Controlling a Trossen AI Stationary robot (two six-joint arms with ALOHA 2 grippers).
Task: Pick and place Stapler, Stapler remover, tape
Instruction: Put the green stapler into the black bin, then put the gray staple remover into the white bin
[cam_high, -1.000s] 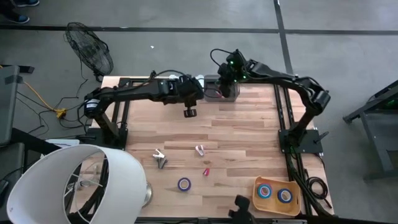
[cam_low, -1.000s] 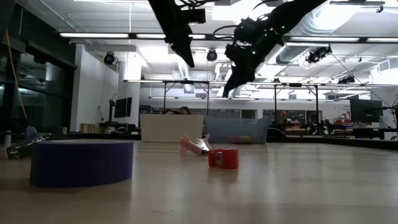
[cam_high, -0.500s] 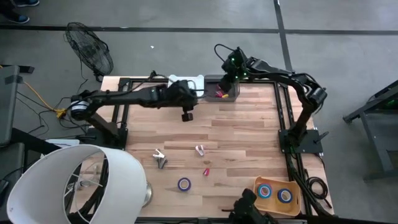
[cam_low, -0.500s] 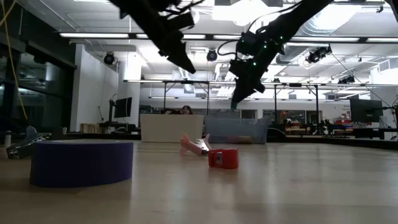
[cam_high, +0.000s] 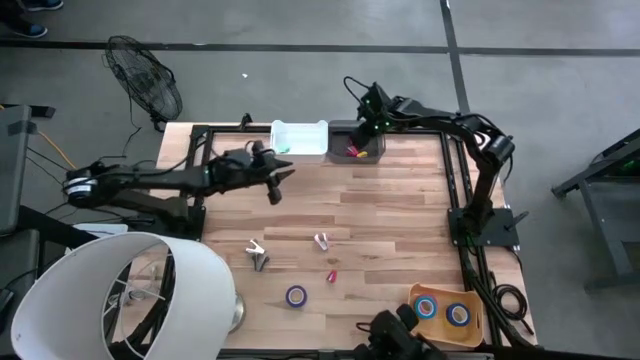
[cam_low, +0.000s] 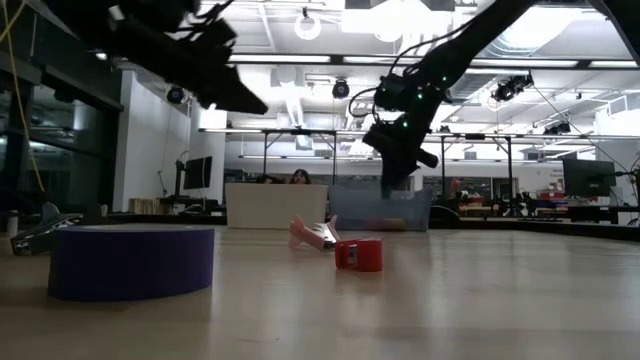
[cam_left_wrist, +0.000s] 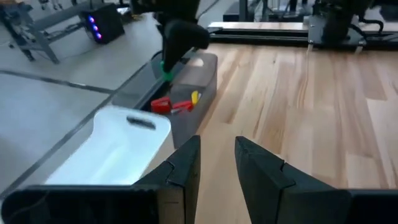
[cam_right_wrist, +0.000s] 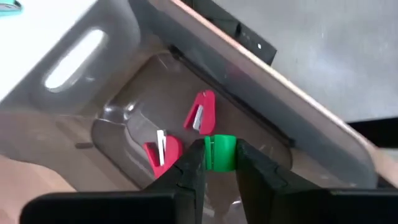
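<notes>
One small green staple remover (cam_right_wrist: 220, 153) between the right fingers (cam_right_wrist: 191, 163), over a clear bin (cam_right_wrist: 134, 134).

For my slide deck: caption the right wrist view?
Right claw holding a green piece above a clear bin with red removers.

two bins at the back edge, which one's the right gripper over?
The grey bin, the one holding red staple removers. The right gripper hangs above it, clamped on a small green piece. The white bin beside it sits right against it.
</notes>
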